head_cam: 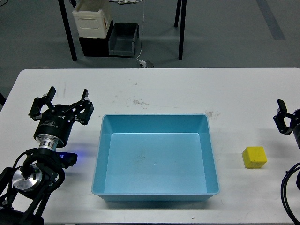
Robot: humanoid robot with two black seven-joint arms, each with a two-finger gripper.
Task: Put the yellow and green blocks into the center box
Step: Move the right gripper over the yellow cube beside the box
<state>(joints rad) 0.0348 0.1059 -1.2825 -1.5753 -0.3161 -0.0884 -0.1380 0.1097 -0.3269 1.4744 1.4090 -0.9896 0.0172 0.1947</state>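
Observation:
A yellow block (254, 157) lies on the white table, right of the blue box (154, 199), which is empty in the table's middle. No green block is in view. My left gripper (60, 104) is open and empty, left of the box's far left corner. My right gripper (291, 121) is at the right edge of the view, above and right of the yellow block and apart from it. Only one of its fingers (280, 117) shows, the rest is cut off.
The white table (159, 89) has faint scuff marks behind the box. Beyond its far edge stand black table legs (69, 33), a cream bin (92, 19) and a dark crate (123, 40) on the floor.

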